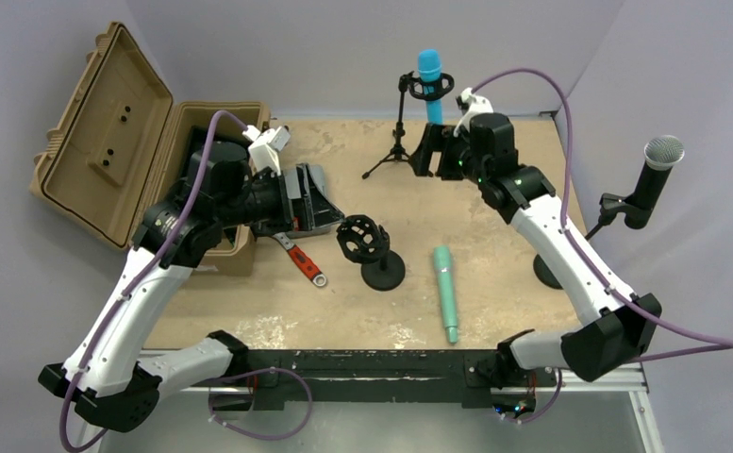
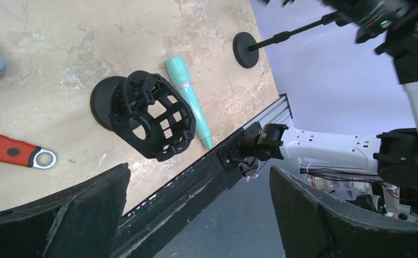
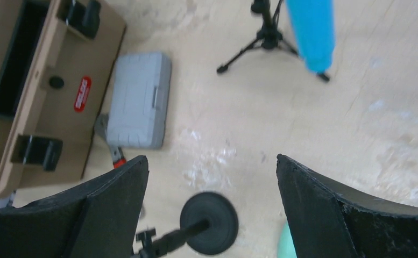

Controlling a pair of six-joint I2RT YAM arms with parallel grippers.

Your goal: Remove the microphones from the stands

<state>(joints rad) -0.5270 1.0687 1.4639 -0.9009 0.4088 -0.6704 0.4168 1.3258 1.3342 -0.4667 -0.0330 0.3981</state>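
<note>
Near blue microphone (image 1: 429, 85), right pincer (image 3: 210, 158) agape

Left arm (image 1: 145, 283): elbow low and out to its side, forearm angled up and inward, left hand (image 1: 329, 209) tipped downward, fingers (image 2: 61, 215) spread wide. Right arm (image 1: 570, 255): stretched well forward, wrist bent so the right hand (image 1: 430, 151) angles down and left, its fingers likewise wide apart. Both hands hover, gripping nothing.
</note>
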